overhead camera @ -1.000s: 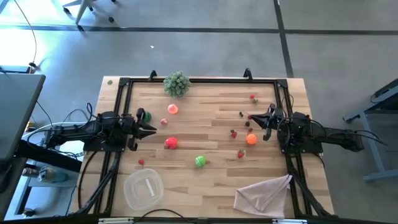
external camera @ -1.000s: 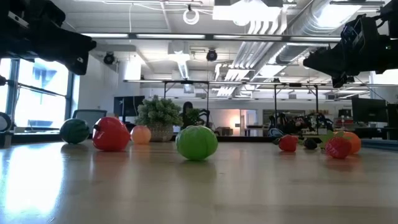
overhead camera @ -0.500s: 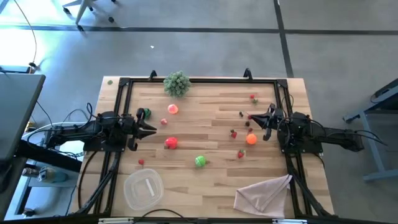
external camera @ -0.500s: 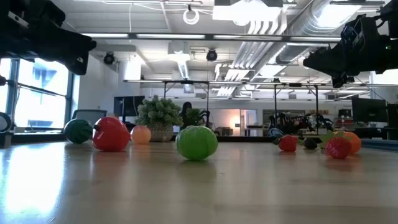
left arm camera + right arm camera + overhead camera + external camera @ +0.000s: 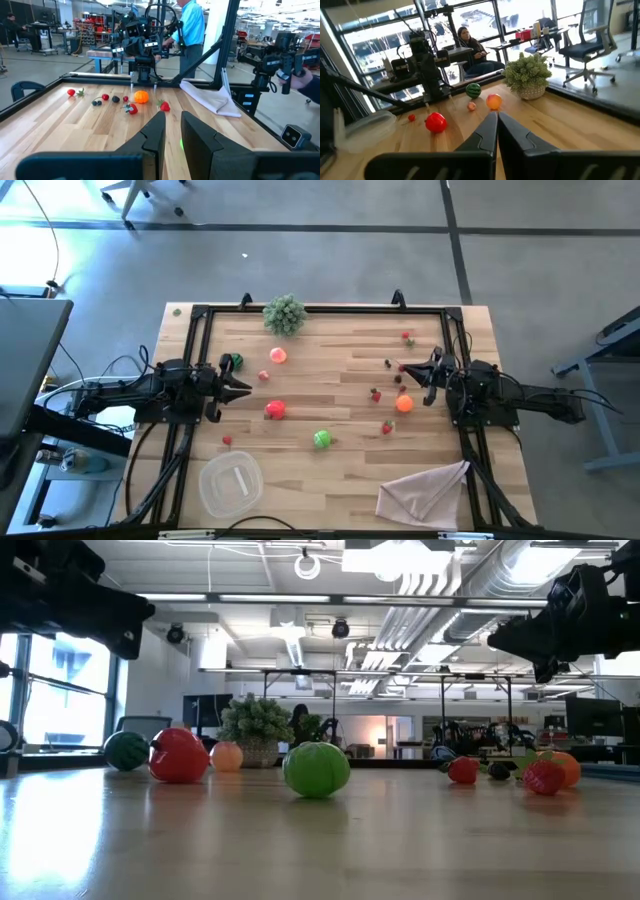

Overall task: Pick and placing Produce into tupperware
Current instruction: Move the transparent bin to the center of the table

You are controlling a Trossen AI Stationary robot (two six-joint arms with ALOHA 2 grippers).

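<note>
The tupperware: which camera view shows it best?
The high view shows the tupperware best: its whole outline is visible near the table's front left corner, with nothing inside. The right wrist view catches only part of it at the edge, left of the red fruit. The low view and the left wrist view do not show it.

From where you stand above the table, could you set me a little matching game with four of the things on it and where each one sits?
Things:
1. tupperware
2. beige cloth
3. plant sprig
4. orange fruit

Places:
A. far edge of the table, left of centre
B. near the right gripper
C. near left corner, empty
D. near right corner, crumpled

Pairs: 1-C, 2-D, 3-A, 4-B
</note>
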